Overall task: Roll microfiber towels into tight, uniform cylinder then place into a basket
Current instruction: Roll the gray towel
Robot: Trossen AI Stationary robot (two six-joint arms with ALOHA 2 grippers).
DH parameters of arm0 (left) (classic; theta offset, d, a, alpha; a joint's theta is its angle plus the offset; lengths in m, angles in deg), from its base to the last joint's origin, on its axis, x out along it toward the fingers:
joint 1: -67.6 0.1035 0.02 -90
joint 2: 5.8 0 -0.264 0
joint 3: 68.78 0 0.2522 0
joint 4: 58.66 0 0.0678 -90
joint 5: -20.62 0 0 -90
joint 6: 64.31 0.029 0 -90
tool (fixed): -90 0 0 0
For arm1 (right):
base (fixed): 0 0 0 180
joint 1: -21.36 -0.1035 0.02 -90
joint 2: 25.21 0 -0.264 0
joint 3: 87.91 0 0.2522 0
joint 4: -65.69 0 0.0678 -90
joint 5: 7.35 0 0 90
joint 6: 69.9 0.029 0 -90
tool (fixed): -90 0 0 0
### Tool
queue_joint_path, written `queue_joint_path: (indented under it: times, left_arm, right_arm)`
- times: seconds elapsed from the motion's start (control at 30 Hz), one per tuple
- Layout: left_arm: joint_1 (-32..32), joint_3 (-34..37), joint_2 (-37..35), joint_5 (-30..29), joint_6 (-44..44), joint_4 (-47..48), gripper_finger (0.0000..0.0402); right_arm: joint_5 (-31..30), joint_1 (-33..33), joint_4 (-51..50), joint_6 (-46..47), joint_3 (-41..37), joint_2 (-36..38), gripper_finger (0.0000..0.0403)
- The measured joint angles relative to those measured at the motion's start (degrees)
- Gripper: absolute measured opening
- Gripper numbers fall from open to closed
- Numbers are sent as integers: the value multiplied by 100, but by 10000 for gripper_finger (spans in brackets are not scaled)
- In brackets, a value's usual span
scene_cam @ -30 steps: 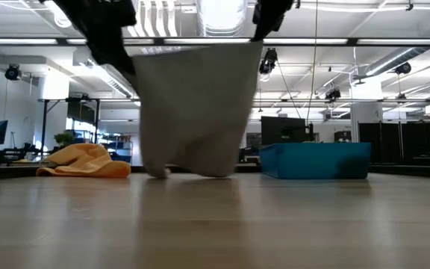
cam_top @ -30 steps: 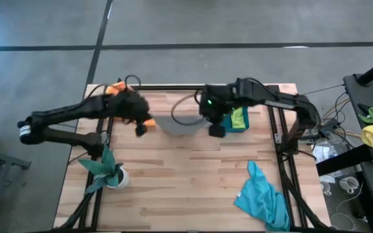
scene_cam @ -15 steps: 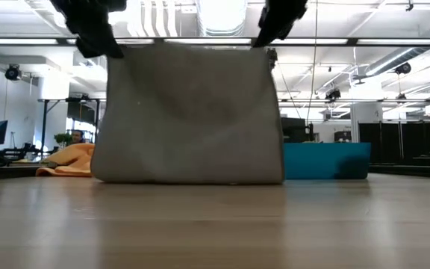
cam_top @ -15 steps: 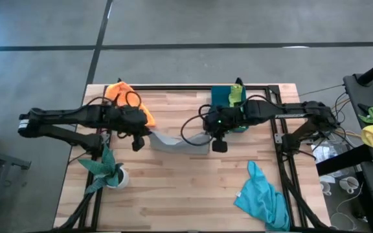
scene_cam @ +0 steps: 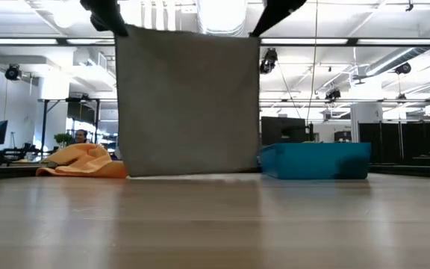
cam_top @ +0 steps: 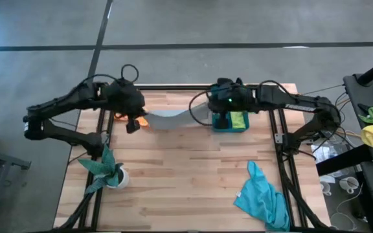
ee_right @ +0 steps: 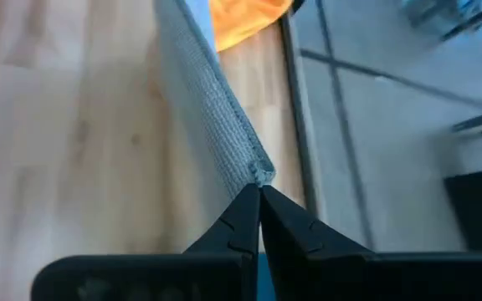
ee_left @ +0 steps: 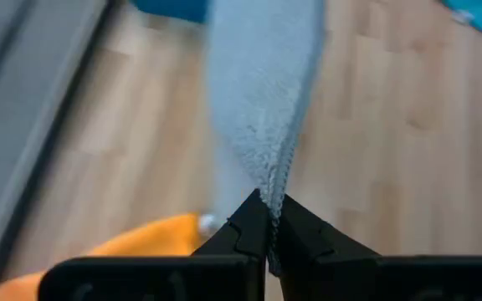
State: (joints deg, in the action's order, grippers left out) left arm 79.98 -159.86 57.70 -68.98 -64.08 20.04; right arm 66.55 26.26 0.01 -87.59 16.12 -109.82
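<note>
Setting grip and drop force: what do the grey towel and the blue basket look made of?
Grey towel: soft fabric, seemingly microfiber; the wrist views show a fine looped nap, and it hangs limp. Blue basket: probably hard plastic; smooth, even-coloured, straight stiff walls.

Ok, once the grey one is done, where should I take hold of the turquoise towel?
The turquoise towel lies crumpled at the table's near right corner, partly over the edge. I'd probably pinch its narrow raised peak, the end pointing toward the table's middle, coming straight down from above, since it stands clear of the heap.
</note>
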Motion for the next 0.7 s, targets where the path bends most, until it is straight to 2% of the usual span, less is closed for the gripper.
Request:
queue_joint_path:
  times: [0.1,0.2,0.33,0.43,0.57,0.7]
  left_arm:
    - [-772,350,35,12,-718,-132,0]
    - [-1699,1042,139,1,-1592,-804,0]
    - [-2884,2181,550,-8,-2787,-2757,0]
    - [-3551,2771,1167,-29,-3593,-4370,0]
    - [-4164,2935,2201,-47,-4197,-5484,0]
    - [-4541,2868,2987,275,-4583,-5711,0]
  right_arm:
    - [437,-442,-153,637,-231,83,8]
    - [611,-1062,-47,1225,-819,40,8]
    - [623,-1971,899,2216,-1931,-79,8]
    - [624,-2617,1887,3061,-2757,-211,8]
    - [627,-3211,2948,4100,-3481,-515,8]
    - [979,-3612,3157,4685,-3692,-874,8]
